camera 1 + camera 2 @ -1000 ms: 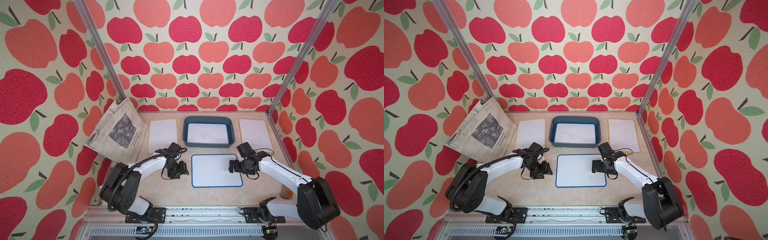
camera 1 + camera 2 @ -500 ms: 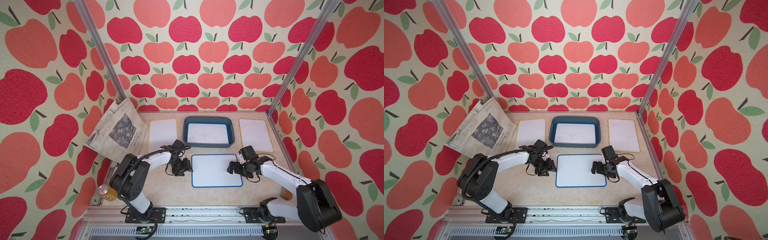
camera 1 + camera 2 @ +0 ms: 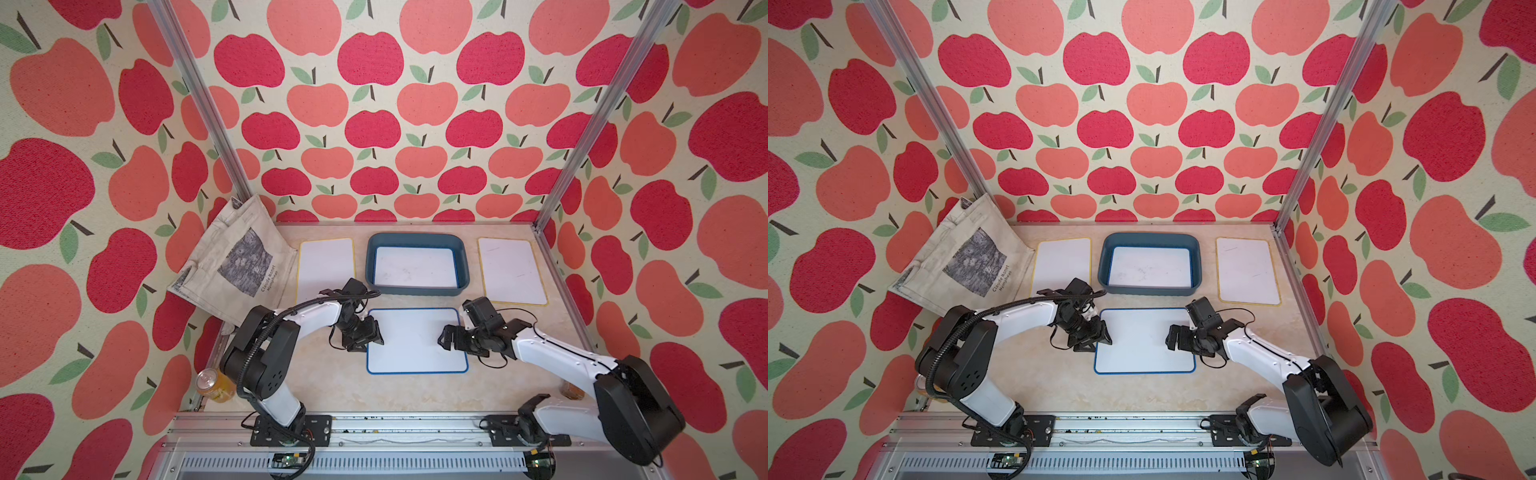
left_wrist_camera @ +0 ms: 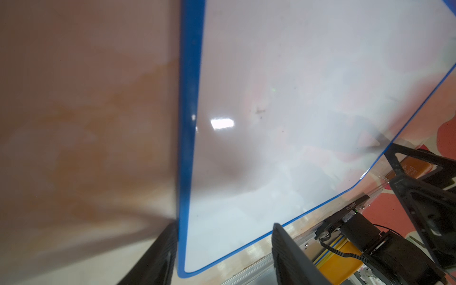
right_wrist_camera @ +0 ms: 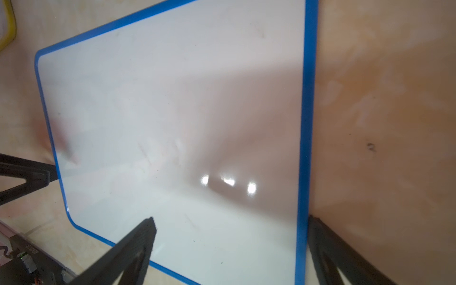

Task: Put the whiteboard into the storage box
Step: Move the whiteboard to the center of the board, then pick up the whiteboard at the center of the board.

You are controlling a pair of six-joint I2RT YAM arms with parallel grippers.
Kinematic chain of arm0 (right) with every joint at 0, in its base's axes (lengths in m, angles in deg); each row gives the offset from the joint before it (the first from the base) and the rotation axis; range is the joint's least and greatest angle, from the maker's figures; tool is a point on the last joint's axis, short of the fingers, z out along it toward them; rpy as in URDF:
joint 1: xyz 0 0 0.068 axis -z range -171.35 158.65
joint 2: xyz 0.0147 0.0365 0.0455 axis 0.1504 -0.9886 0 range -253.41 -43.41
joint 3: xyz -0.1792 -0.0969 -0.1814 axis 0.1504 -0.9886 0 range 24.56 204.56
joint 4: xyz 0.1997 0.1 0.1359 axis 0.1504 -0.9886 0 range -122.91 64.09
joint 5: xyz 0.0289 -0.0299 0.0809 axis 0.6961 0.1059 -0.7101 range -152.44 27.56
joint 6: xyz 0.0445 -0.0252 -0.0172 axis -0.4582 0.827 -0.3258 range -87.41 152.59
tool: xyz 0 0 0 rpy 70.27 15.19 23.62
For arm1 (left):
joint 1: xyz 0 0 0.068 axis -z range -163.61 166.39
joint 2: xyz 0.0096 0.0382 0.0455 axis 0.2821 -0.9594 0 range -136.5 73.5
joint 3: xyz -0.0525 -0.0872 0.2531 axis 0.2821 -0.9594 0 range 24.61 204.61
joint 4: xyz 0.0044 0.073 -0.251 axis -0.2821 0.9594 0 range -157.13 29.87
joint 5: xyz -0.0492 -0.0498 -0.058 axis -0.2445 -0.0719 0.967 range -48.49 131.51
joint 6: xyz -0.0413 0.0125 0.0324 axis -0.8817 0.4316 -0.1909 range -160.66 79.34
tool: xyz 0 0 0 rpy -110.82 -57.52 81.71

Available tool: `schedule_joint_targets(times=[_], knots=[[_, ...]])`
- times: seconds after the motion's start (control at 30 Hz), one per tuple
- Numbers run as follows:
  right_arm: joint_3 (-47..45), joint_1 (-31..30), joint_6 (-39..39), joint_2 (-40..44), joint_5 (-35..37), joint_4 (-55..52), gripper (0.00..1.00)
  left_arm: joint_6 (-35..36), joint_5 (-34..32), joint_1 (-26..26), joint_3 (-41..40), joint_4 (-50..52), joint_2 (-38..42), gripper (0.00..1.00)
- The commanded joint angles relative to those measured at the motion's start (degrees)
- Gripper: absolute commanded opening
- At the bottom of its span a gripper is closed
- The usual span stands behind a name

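Before the box, left gripper and right gripper straddle whiteboard ends, jaws apart; uneven closing could skew it.

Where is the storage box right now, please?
In both top views the storage box sits at the back of the table, between two yellow-edged whiteboards.
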Motion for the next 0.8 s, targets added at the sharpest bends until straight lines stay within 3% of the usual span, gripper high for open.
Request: schedule_joint_targets(times=[0.0,0.1,0.3,0.5,0.77], knots=[[-3.02,-3.43,-4.86,-0.52,-6.51,-3.53,0.99,2.74,-5.97,-0.99,-1.16,5.18,0.15,0.64],[-2.12,-3.52,-3.70,1.23,-4.68,-7.02,0.99,4.22,-11.46,-1.13,0.72,10.25,1.01,0.64],[1.97,-1.47,2.13,-1.66,2.10,-12.41,0.99,4.59,-14.86,-1.18,0.75,11.18,0.48,0.66],[4.14,-0.69,4.07,-7.16,0.39,-7.94,0.99,5.08,-9.66,0.25,-0.10,3.87,-1.50,0.68],[1.16,-0.83,2.18,-7.40,-2.72,-3.74,0.99,7.10,-4.43,2.83,1.59,-1.70,-6.41,0.69]])
